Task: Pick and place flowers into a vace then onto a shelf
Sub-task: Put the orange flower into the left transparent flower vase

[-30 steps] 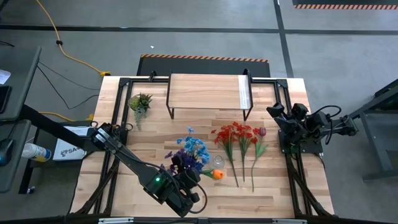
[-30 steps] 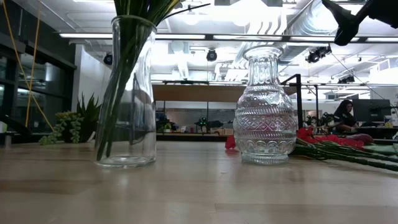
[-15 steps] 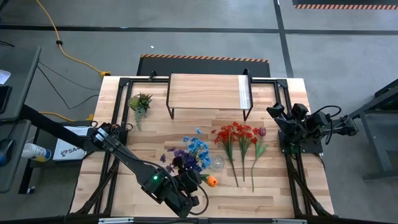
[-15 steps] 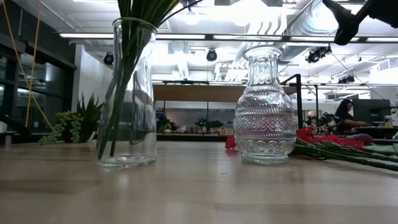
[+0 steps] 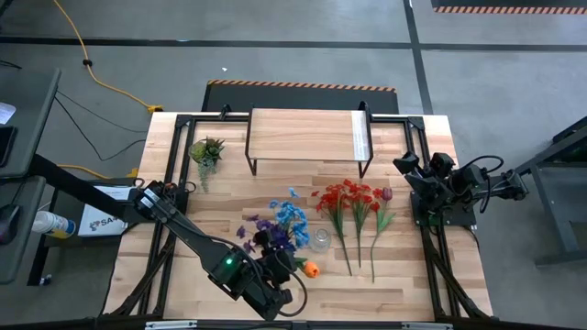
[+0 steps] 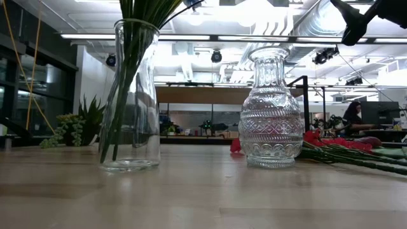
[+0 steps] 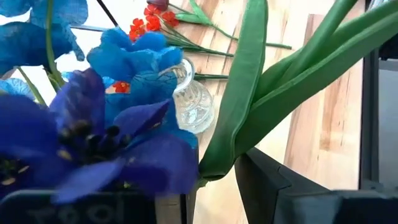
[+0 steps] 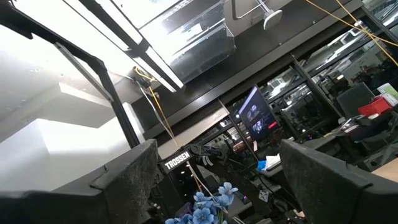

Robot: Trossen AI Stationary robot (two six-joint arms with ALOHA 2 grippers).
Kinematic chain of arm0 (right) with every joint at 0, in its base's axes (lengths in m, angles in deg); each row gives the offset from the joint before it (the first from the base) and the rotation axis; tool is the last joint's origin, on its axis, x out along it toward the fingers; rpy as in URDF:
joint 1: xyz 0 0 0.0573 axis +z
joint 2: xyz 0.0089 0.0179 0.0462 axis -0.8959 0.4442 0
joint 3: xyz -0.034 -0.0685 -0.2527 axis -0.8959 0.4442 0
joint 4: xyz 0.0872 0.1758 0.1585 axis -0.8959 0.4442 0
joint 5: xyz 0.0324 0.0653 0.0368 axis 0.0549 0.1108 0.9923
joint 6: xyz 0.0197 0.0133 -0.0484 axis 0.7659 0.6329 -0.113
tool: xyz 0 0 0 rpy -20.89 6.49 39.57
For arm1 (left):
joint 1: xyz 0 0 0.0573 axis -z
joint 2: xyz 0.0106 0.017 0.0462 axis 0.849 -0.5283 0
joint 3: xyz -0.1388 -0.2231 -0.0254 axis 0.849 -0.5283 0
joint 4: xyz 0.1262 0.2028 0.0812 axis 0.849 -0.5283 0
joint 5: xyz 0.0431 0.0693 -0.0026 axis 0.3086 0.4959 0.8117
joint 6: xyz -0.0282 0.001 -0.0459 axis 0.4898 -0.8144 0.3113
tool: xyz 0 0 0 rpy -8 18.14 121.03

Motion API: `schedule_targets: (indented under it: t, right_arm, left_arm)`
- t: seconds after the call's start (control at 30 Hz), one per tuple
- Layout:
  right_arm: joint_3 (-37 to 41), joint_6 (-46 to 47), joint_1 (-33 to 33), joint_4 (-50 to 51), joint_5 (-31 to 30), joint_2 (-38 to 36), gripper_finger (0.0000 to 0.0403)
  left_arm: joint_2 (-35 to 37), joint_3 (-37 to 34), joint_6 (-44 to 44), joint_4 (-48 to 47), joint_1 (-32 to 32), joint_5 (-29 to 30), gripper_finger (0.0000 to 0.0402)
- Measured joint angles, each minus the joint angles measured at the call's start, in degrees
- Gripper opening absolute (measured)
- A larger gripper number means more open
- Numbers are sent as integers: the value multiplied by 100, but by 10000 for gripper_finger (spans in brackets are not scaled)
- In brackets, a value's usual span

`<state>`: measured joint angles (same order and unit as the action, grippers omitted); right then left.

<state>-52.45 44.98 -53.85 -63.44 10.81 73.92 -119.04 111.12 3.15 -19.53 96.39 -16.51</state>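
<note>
Overhead and table-level views of a flower-arranging task at the stage where one bunch is already in a container. The left gripper [image 5: 275, 266] sits at the near edge of the light-wood tabletop [image 5: 404, 275], close against the tall plain clear-glass vase [image 6: 131, 95] that holds the blue and purple artificial flowers [image 5: 280, 225] and an orange bloom [image 5: 312, 269]; whether its fingers grip the vase or the stems cannot be told, since blooms and leaves hide the contact. The stems lean against the vase's rim, so the bunch stands without support. A squat patterned clear-glass vase [image 6: 271, 108] stands just beside, empty, presumably for the next bunch. The red flowers with one dark maroon tulip [image 5: 353, 206] lie flat, stems towards the near edge. The low light-wood shelf on black metal legs [image 5: 303, 133], the final destination, stands bare at the far edge. The right gripper [image 5: 413, 179] waits at the right edge, fingers spread wide, holding nothing.
</note>
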Motion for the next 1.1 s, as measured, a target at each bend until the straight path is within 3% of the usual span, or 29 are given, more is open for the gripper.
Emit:
schedule_targets:
  t: [1.1]
  right_arm:
    - [0, 0, 2, 0, 0, -1, 328]
  left_arm:
    - [71, 9, 5, -606, 24, -220, 134]
